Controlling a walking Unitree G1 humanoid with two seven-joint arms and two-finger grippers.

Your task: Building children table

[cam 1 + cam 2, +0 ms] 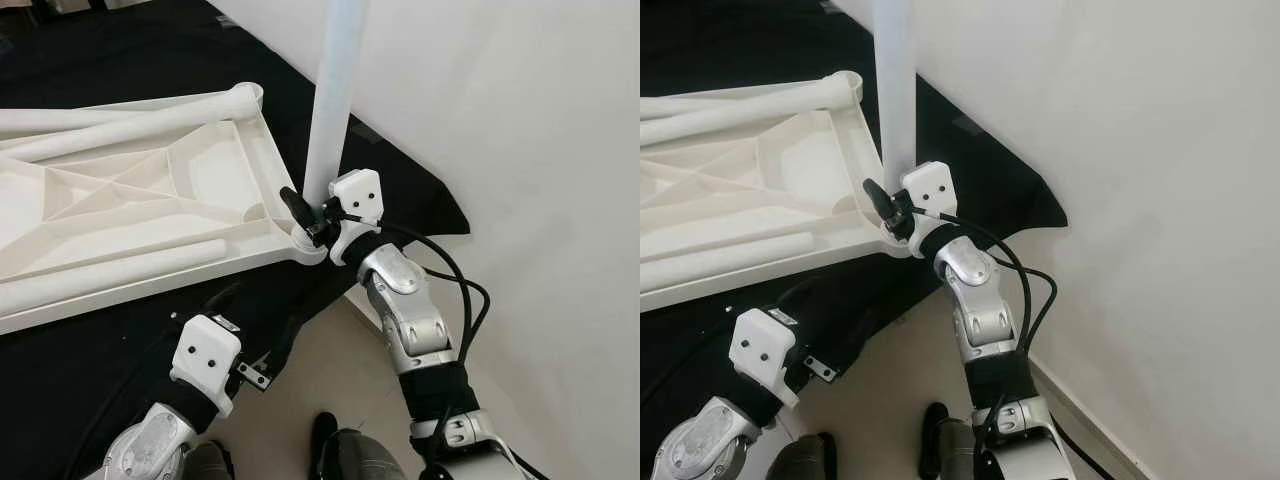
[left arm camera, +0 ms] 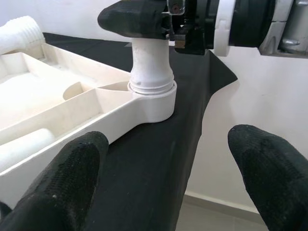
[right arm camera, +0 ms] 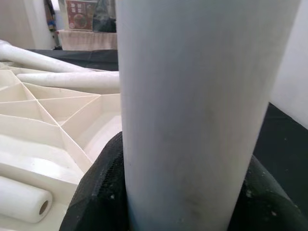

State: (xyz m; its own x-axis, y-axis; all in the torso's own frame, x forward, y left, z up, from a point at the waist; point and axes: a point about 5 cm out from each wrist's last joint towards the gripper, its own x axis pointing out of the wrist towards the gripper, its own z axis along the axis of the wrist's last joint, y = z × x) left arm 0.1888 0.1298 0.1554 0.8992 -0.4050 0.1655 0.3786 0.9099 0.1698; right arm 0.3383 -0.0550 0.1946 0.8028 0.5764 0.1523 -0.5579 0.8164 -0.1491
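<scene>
A white table leg (image 1: pixel 330 100) stands upright in the round corner socket (image 2: pixel 153 98) of the overturned white children's tabletop (image 1: pixel 140 200), which lies ribbed underside up on a black cloth (image 1: pixel 120 60) spread over a table. The right tool (image 1: pixel 312 215) is clenched around this leg just above the socket, one black finger (image 1: pixel 293 203) wrapping the tube on the tabletop side and the white wrist housing (image 1: pixel 357 195) sitting on the wall side; in the right wrist view the leg (image 3: pixel 192 110) stands right in front of the lens with black finger pads (image 3: pixel 103 187) pressed against both its flanks. Beyond the right tool, two more white legs (image 1: pixel 130 125) lie loose across the far edge of the upturned tabletop, and another leg (image 1: pixel 110 275) rests in a channel along its near edge. The left tool (image 2: pixel 163 178) hovers released, low over the black cloth, near the socket corner and apart from it, its two fingers (image 2: pixel 62 178) spread wide and holding nothing. A pale wall (image 1: pixel 520 130) rises close behind the right tool.
</scene>
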